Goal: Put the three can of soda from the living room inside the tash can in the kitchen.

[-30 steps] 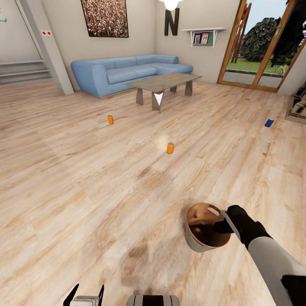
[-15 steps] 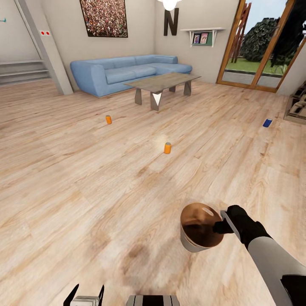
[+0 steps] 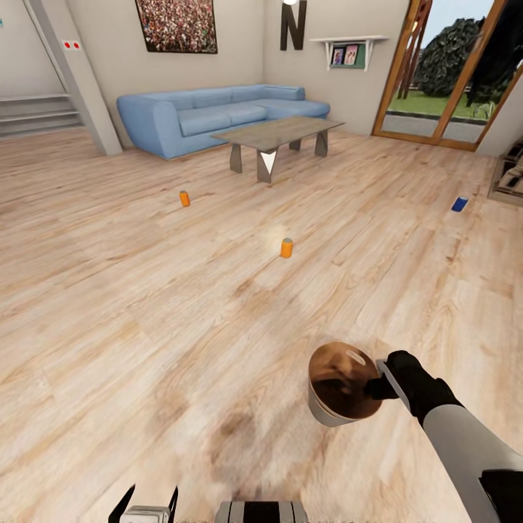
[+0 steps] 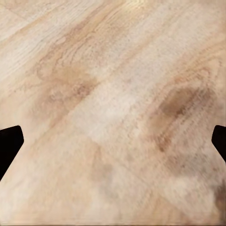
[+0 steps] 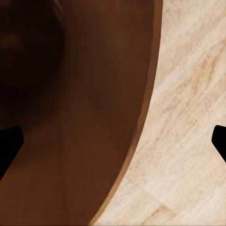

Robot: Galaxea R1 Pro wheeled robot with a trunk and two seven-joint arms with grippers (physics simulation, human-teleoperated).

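In the living room, seen from the head camera, a wide light wood floor (image 3: 145, 305) stretches toward a long blue sofa (image 3: 211, 116) and a low grey table (image 3: 276, 134). Three soda cans stand upright on the floor, well apart from one another: one orange can (image 3: 184, 198) nearer the sofa, a second orange can (image 3: 287, 248) mid-floor, and a blue can (image 3: 459, 204) far to the right near the glass doors. Low at the right, the right hand (image 3: 383, 385) is open over the rim of the trash can (image 3: 327, 410), a pale grey bucket with a brown inside, standing on the floor in front of the robot. The bucket looks empty. The left hand (image 3: 148, 501) sits at the bottom edge with its dark fingers spread apart, holding nothing.

In the left wrist view, bare wooden floor lies below, with dark fingertips (image 4: 9, 141) wide at both sides.

In the right wrist view, the brown inner wall of the bucket curves close by, over the floor.

Judging from this, no can is collected yet; all three remain to be picked up and binned.
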